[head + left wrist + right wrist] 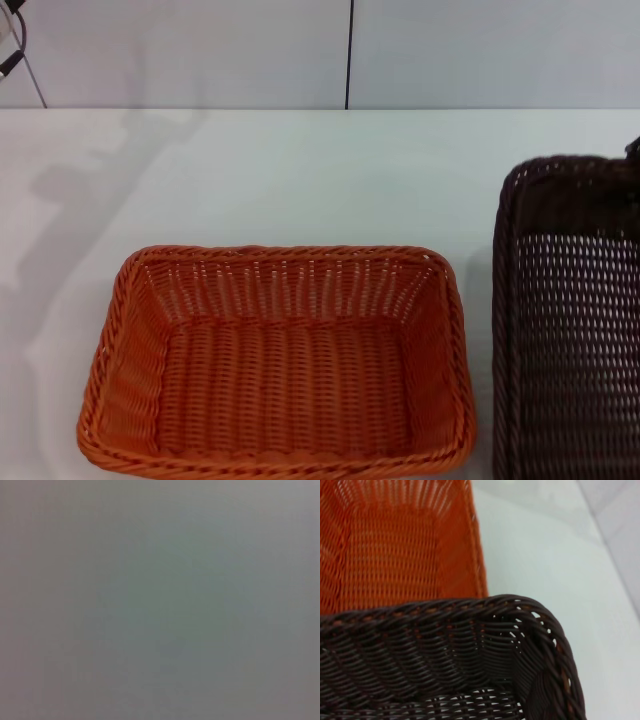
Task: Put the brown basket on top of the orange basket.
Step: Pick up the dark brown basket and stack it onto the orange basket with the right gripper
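The orange basket (275, 360) sits on the white table in the lower middle of the head view, open side up and empty. The brown basket (570, 320) is right of it, cut off by the view's right and bottom edges, with a narrow strip of table between the two. A small dark part of my right arm (634, 148) shows at the brown basket's far right corner. The right wrist view looks closely over the brown basket's braided rim (445, 610), with the orange basket (395, 545) just beyond it. My left gripper is out of view.
The white table (300, 170) stretches behind and to the left of the baskets. A pale wall with a dark vertical seam (348, 55) stands at the back. The left wrist view shows only a plain grey surface.
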`<action>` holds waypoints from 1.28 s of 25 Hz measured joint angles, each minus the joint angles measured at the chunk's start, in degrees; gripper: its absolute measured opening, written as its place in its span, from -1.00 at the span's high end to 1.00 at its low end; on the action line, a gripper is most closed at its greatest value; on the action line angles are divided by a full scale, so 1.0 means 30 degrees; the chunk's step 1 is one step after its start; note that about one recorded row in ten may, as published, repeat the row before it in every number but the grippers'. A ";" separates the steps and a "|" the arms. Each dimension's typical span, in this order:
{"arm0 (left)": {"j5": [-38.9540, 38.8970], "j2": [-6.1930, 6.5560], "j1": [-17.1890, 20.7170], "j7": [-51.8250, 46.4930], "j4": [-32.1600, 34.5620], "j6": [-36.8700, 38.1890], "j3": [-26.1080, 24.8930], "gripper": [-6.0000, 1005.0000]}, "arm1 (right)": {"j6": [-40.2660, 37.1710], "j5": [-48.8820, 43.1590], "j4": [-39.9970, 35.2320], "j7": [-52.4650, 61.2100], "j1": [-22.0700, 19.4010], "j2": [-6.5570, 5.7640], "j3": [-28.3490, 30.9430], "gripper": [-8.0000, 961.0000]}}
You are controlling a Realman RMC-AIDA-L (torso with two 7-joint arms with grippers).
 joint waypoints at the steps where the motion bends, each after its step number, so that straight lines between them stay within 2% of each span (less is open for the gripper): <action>1: 0.0000 0.0001 -0.0032 0.0000 0.0015 0.0000 0.0000 -0.59 | 0.0000 0.0000 0.0000 0.0000 0.0000 0.0000 0.0000 0.61; 3: -0.0001 0.0003 -0.0062 0.0001 0.0110 -0.0039 -0.0104 -0.59 | 0.0225 0.1598 -0.1006 0.0707 -0.0363 -0.0434 -0.0107 0.63; 4: -0.0001 0.0003 -0.0062 0.0001 0.0110 -0.0039 -0.0104 -0.59 | 0.0225 0.1598 -0.1006 0.0707 -0.0363 -0.0434 -0.0107 0.64; 8: -0.0002 -0.0012 -0.0087 -0.0004 0.0045 -0.0075 -0.0639 -0.59 | 0.0319 0.3379 -0.2618 0.1710 -0.0711 -0.0847 -0.0010 0.67; 17: -0.0002 -0.0003 0.0126 -0.0183 -0.0013 0.0039 -0.0935 -0.59 | 0.0287 0.3622 -0.4860 0.3424 -0.0293 -0.0929 0.0052 0.68; 20: 0.0007 -0.0010 0.0239 -0.0186 -0.0103 0.0049 -0.0942 -0.59 | 0.0096 0.4180 -0.5211 0.3849 -0.0033 -0.0762 0.0510 0.68; 23: 0.0021 -0.0010 0.0530 -0.0206 -0.0141 0.0092 -0.0816 -0.59 | -0.0462 0.5559 -0.5729 0.4786 0.0347 -0.0322 0.1716 0.68; 28: 0.0166 -0.0007 0.0801 -0.0227 -0.0190 0.0232 -0.0768 -0.59 | -0.1296 0.7106 -0.6532 0.5675 0.0393 -0.0121 0.1836 0.68; 29: 0.0183 0.0006 0.0973 -0.0229 -0.0194 0.0331 -0.0754 -0.59 | -0.1535 0.7321 -0.6731 0.5801 0.0395 0.0004 0.1867 0.68; 30: 0.0186 0.0031 0.1139 -0.0233 -0.0199 0.0354 -0.0753 -0.59 | -0.2058 0.7613 -0.7049 0.6011 0.0383 0.0368 0.1907 0.68; 31: 0.0186 0.0031 0.1139 -0.0233 -0.0199 0.0354 -0.0753 -0.59 | -0.2058 0.7613 -0.7049 0.6011 0.0383 0.0368 0.1907 0.68; 32: 0.0189 0.0055 0.1246 -0.0234 -0.0200 0.0355 -0.0760 -0.59 | -0.2613 0.7926 -0.7251 0.6150 0.0331 0.0802 0.1870 0.68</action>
